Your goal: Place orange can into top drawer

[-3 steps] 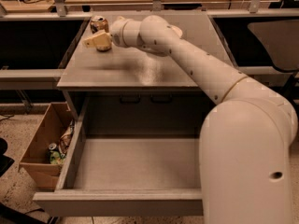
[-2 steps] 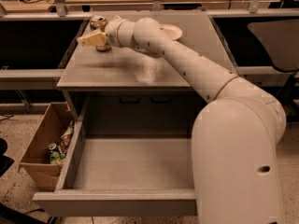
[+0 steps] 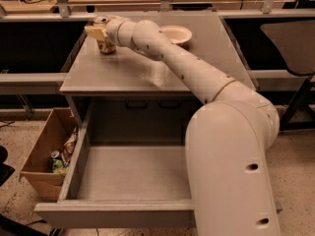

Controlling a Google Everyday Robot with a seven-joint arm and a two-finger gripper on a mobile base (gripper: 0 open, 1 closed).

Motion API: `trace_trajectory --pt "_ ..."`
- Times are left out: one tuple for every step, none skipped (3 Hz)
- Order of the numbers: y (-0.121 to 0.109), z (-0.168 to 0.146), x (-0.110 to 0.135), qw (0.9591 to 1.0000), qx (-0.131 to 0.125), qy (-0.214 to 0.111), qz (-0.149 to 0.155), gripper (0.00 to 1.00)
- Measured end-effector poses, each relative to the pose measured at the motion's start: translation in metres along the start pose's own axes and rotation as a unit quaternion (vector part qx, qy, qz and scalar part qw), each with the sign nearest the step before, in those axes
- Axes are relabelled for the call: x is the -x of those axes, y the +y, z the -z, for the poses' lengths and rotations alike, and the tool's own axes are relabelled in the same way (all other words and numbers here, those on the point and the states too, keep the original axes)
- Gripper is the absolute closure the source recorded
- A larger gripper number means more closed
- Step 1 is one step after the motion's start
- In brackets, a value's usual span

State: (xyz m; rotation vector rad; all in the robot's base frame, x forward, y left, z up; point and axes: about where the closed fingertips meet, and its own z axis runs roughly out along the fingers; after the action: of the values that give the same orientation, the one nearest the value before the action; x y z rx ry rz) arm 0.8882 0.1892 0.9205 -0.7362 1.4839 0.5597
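The orange can stands upright at the back left corner of the grey cabinet top, its silver top showing. My gripper is right at the can, level with its middle and covering part of it; the arm reaches in from the right. The top drawer is pulled wide open below the cabinet top, with a bare flat grey bottom. Its right part is hidden behind my body.
A white bowl sits on the cabinet top behind my arm. A brown cardboard box with trash, including a green-labelled can, stands on the floor left of the drawer. Dark shelves flank the cabinet on both sides.
My gripper has moved left and a little back across the cabinet top, from beside the can to right at it. The can and the drawer have not moved.
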Motion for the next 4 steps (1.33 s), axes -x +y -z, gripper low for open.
trace_trajectory --pt "-0.001 -0.001 0.001 1.0000 -0.002 -0.002 -0.001 0.65" --pt "-0.001 -0.001 0.001 1.0000 -0.002 -0.001 -0.001 0.89" --pt "0.001 -0.002 0.006 1.0000 0.003 0.004 0.003 1.00" --pt "0.022 0.036 0.042 0.9992 0.029 0.003 0.028 1.00"
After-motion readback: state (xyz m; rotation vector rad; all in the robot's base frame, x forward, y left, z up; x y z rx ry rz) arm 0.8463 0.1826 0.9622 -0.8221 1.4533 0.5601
